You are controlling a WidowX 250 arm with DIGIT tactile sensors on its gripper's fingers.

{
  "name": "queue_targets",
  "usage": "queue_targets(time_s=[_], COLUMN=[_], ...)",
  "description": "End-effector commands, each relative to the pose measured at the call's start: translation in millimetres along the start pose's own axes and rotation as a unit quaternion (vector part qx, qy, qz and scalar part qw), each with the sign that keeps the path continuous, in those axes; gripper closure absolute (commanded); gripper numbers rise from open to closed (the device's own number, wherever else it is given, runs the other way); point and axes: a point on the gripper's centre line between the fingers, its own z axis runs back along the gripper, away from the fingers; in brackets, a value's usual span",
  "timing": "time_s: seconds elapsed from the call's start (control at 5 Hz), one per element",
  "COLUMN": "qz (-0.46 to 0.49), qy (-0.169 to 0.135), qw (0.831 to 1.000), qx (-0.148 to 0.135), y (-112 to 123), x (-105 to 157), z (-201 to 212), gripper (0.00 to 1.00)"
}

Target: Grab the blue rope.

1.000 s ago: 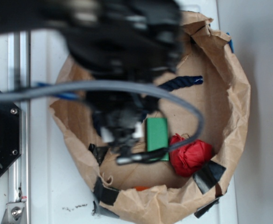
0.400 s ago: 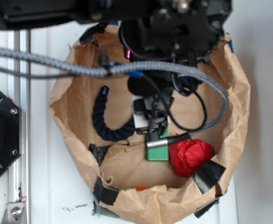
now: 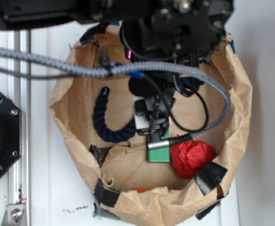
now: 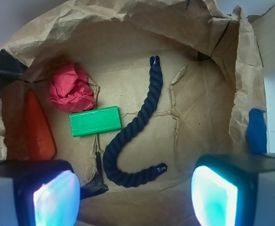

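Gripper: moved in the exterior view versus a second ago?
Yes. The gripper has shifted right relative to the paper bag's rim. It sat left of the green block; now it's over it, uncovering the blue rope.

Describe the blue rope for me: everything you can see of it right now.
The blue rope is thick, dark navy, twisted-strand cord with brighter blue bound ends. It lies loose and flat on the floor of the brown paper bag, bent in a hook shape: one long run, then a curl back at the other end. In the wrist view the green block sits close beside its middle. The gripper is above it, jaws open, not touching it.
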Motion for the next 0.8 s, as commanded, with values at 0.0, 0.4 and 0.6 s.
queue_targets(time_s=[0.0, 0.4, 0.6], qz=[0.016, 0.017, 0.02], qy=[-0.049, -0.093, -0.085], qw=[0.999, 0.994, 0.995], qx=[0.016, 0.05, 0.048], y=[-11.9, -33.3, -20.6], x=[15.0, 11.0, 14.1], z=[-9.5, -43.6, -61.5], gripper=[0.0, 0.0, 0.0])
